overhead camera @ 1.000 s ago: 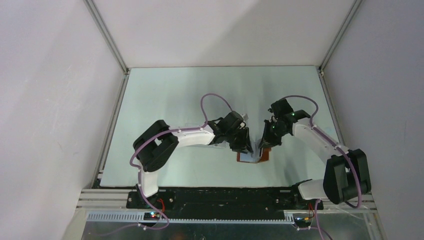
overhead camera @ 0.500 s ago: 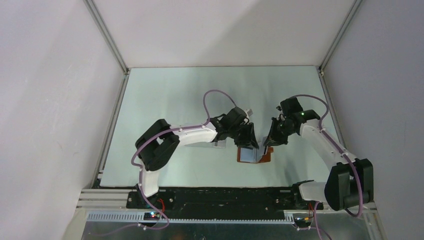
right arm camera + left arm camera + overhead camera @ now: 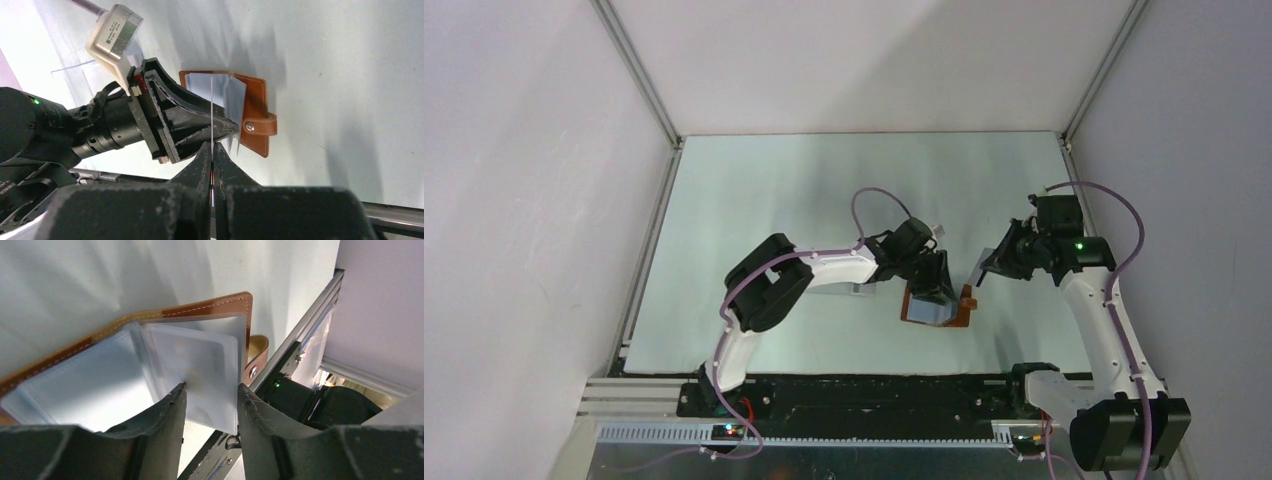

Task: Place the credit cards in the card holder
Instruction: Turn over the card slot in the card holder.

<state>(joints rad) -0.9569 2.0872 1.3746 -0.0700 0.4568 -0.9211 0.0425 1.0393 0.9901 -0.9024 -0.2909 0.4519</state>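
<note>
Left gripper [image 3: 210, 390] was low over the open card holder [image 3: 932, 312], its two dark fingers spread partway. In the left wrist view the tips sat on either side of the lower edge of a translucent blue-grey inner pocket [image 3: 200, 360]. Whether they pressed on that pocket could not be told.

The card holder lay flat and opened on the pale table [image 3: 774, 200], near the front edge and roughly midway between the two arm bases. Its tan-brown leather cover faced down and its pale pockets faced up. The snap tab [image 3: 260, 127] stuck out from the side of the holder toward the right arm, with its metal stud showing.

Right gripper [image 3: 212, 147] was closed on a credit card [image 3: 212, 100]. From the right wrist view the card was edge-on, showing only as a thin pale line rising from between the clamped fingers. That line ran across the tip of the left gripper and the blue-grey pockets behind it. From the overhead view the right gripper was just beside the holder on its right side, clear of the leather and apart from the left gripper.

A pale flat rectangle [image 3: 861, 289] lay on the table under the left forearm, left of the holder. It was too faint to say whether it was another card.
</note>
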